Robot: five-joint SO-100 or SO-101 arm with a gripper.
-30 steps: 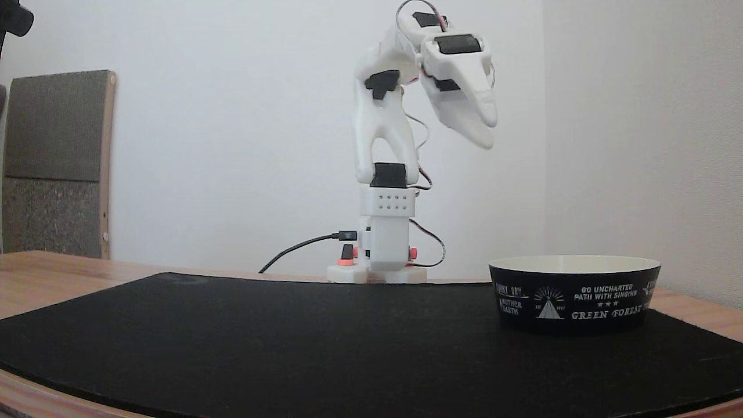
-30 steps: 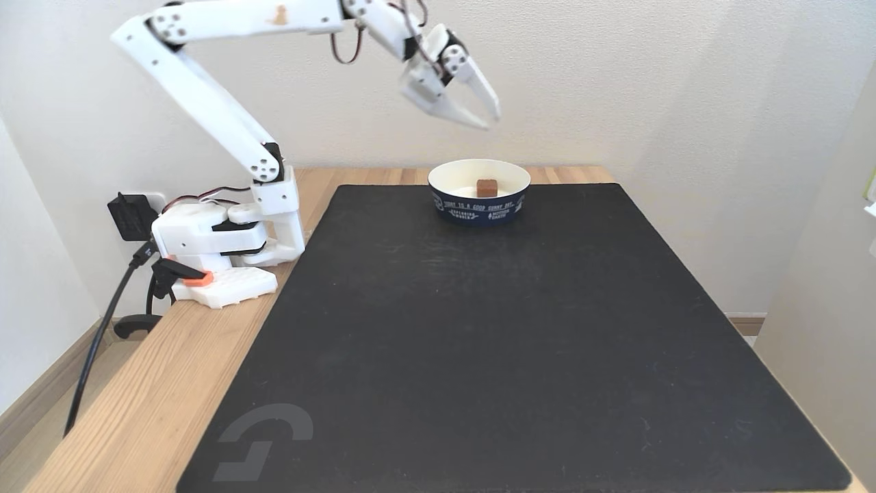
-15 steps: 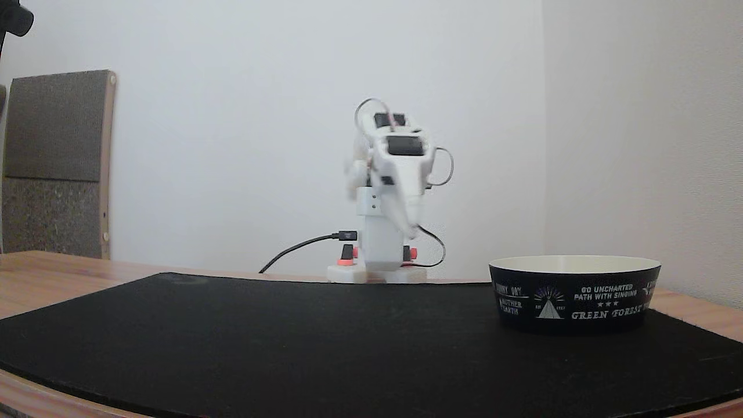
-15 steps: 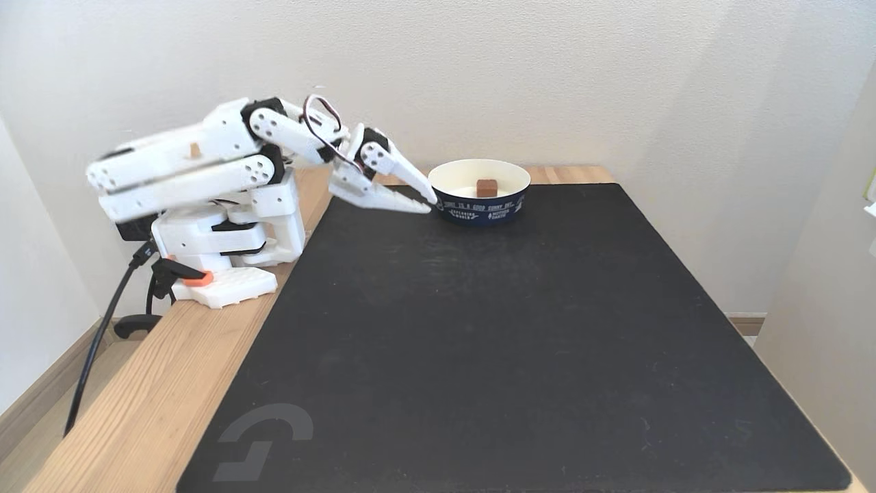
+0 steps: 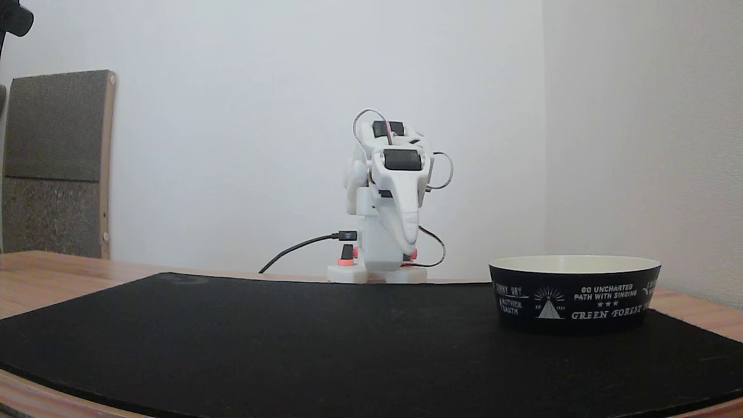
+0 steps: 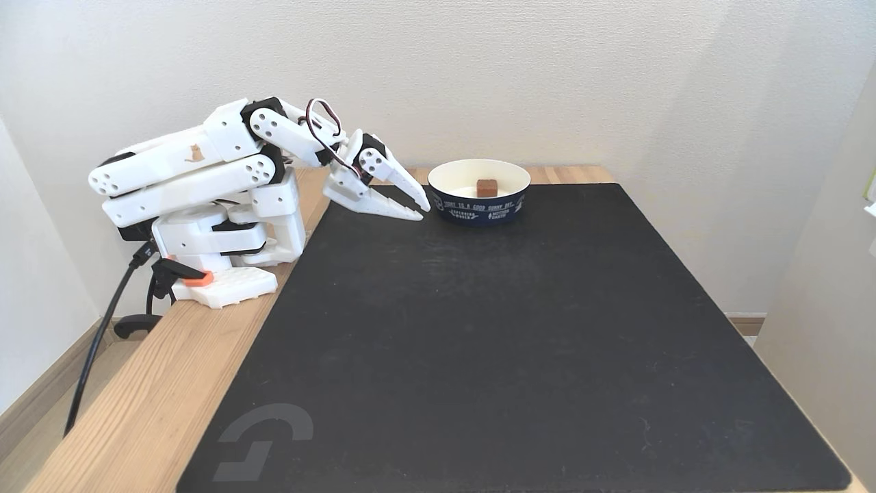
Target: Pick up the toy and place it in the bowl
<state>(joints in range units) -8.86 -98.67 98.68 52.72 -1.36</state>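
Gripper (image 6: 419, 209) left of toy (image 6: 486, 187) in bowl (image 6: 479, 207)

Count, both fixed views:
- bowl (image 6: 479, 205): 1, upper centre of frame; lower right in the low fixed view (image 5: 574, 296).
- toy (image 6: 486, 187): 1, inside the bowl.
- robot arm (image 6: 198, 164): 1, upper left; gripper (image 6: 423, 209): 1.
- black mat (image 6: 506, 329): 1.
- desk (image 6: 137, 411): 1.
- black cable (image 6: 96, 342): 1 seen at left edge.
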